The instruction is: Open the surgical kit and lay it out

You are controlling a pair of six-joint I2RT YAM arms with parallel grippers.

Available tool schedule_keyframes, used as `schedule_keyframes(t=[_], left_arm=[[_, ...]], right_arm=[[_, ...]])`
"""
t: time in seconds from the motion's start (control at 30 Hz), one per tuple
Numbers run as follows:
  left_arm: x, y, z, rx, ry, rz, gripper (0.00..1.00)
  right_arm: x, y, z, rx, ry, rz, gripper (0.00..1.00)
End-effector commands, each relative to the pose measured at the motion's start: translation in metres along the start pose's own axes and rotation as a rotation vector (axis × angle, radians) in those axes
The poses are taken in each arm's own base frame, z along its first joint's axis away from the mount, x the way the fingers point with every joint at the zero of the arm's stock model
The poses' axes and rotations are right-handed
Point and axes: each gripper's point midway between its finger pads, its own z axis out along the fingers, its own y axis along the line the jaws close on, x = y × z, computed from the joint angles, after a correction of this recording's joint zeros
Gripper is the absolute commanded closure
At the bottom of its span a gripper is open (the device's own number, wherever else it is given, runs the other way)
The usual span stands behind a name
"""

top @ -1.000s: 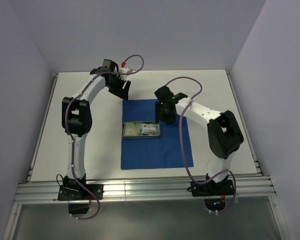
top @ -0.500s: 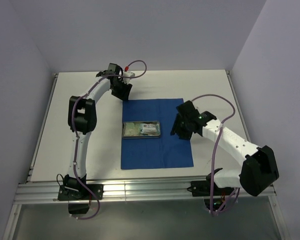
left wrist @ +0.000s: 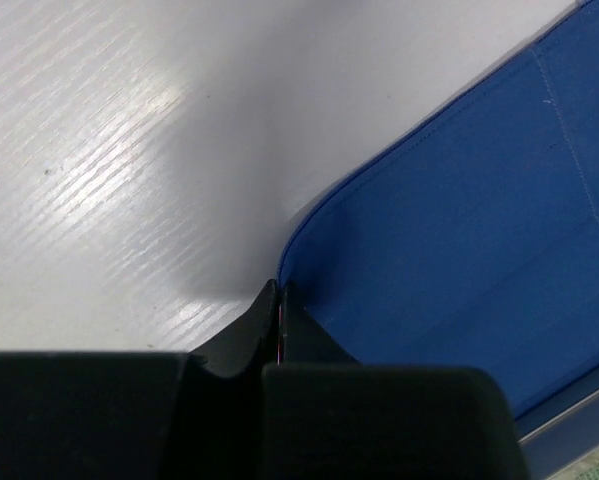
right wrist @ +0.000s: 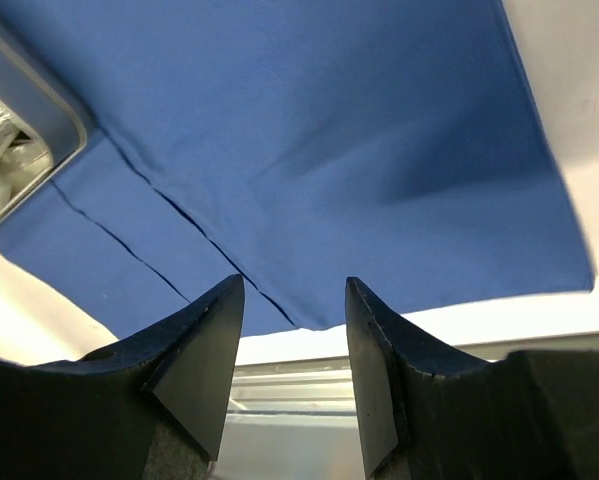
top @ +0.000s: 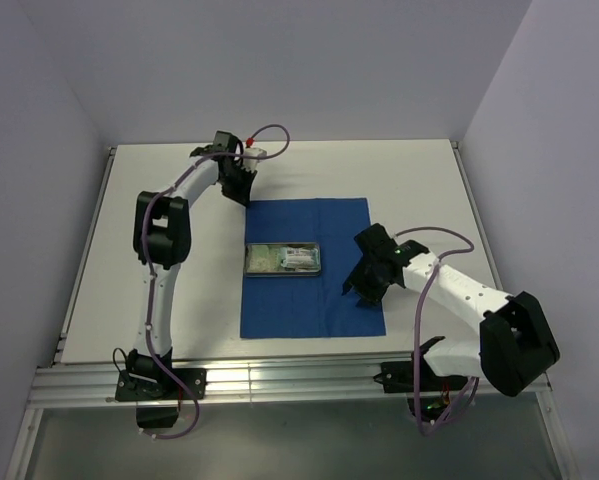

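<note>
Far-left of steel tray (top: 283,259), pinching cloth wrap (left wrist: 459,250) corner, left gripper (left wrist: 280,300) clamped shut; tug outward, low. Right gripper (right wrist: 291,300) part-open, empty.

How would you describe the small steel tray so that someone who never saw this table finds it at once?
On the white table lies a royal-blue cloth, spread flat. The tray sits on the cloth's left half, a small rectangular box with pale packets inside; it is the only shiny metal thing on the blue.
</note>
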Motion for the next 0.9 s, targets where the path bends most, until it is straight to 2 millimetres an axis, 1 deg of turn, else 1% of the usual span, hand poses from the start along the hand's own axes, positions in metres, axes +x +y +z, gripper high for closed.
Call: schedule_keyframes(t=[0.0, 0.03, 0.07, 0.1, 0.13, 0.17, 0.2, 0.23, 0.27, 0.3, 0.37, 0.43, 0.6, 0.63, 0.67, 0.7, 0.73, 0.8, 0.83, 0.87], left_arm=[[0.011, 0.015, -0.027, -0.042, 0.008, -0.077, 1.0], [0.014, 0.02, -0.03, -0.054, 0.007, -0.087, 1.0], [0.016, 0.029, -0.033, -0.074, -0.005, -0.098, 1.0], [0.024, 0.032, -0.039, -0.092, 0.002, -0.108, 1.0], [0.025, 0.035, -0.043, -0.099, -0.006, -0.111, 1.0], [0.027, 0.038, -0.047, -0.104, -0.018, -0.115, 1.0], [0.032, 0.037, -0.052, -0.106, -0.018, -0.119, 1.0], [0.033, 0.037, -0.056, -0.108, -0.022, -0.118, 1.0], [0.033, 0.038, -0.058, -0.113, -0.028, -0.115, 1.0], [0.037, 0.036, -0.062, -0.116, -0.027, -0.114, 1.0], [0.039, 0.035, -0.066, -0.117, -0.032, -0.114, 1.0], [0.041, 0.032, -0.071, -0.119, -0.039, -0.114, 1.0], [0.047, 0.029, -0.086, -0.112, -0.063, -0.136, 1.0], [0.048, 0.028, -0.088, -0.107, -0.067, -0.135, 1.0], [0.05, 0.028, -0.09, -0.104, -0.068, -0.143, 1.0], [0.053, 0.025, -0.094, -0.1, -0.068, -0.143, 1.0], [0.055, 0.024, -0.095, -0.098, -0.069, -0.143, 1.0], [0.062, 0.022, -0.102, -0.096, -0.071, -0.148, 1.0], [0.065, 0.021, -0.104, -0.093, -0.071, -0.149, 1.0], [0.067, 0.022, -0.106, -0.092, -0.074, -0.152, 1.0]], right_arm=[[0.006, -0.01, 0.004, 0.076, 0.029, 0.116, 0.48], [0.007, -0.012, 0.006, 0.09, 0.036, 0.146, 0.48], [0.01, -0.017, 0.008, 0.119, 0.046, 0.16, 0.49], [0.012, -0.018, 0.009, 0.127, 0.047, 0.163, 0.49], [0.013, -0.02, 0.01, 0.146, 0.044, 0.185, 0.49], [0.015, -0.026, 0.011, 0.186, 0.044, 0.191, 0.49], [0.013, -0.031, 0.011, 0.216, 0.029, 0.189, 0.49], [0.011, -0.032, 0.011, 0.238, 0.02, 0.193, 0.5], [0.014, -0.042, 0.013, 0.302, 0.033, 0.194, 0.51], [0.011, -0.046, 0.014, 0.331, 0.015, 0.19, 0.52], [0.011, -0.05, 0.02, 0.372, 0.021, 0.184, 0.52], [0.014, -0.052, 0.025, 0.376, 0.036, 0.188, 0.52], [0.009, -0.052, 0.039, 0.401, 0.013, 0.2, 0.51], [0.005, -0.047, 0.039, 0.401, 0.002, 0.195, 0.52], [0.002, -0.05, 0.044, 0.432, -0.008, 0.193, 0.55], [0.0, -0.048, 0.046, 0.441, -0.011, 0.189, 0.58], [-0.004, -0.04, 0.047, 0.431, -0.02, 0.186, 0.66], [-0.009, -0.04, 0.054, 0.462, -0.035, 0.184, 0.72], [-0.014, -0.034, 0.057, 0.465, -0.046, 0.183, 0.76], [-0.017, -0.034, 0.058, 0.476, -0.056, 0.181, 0.8]])
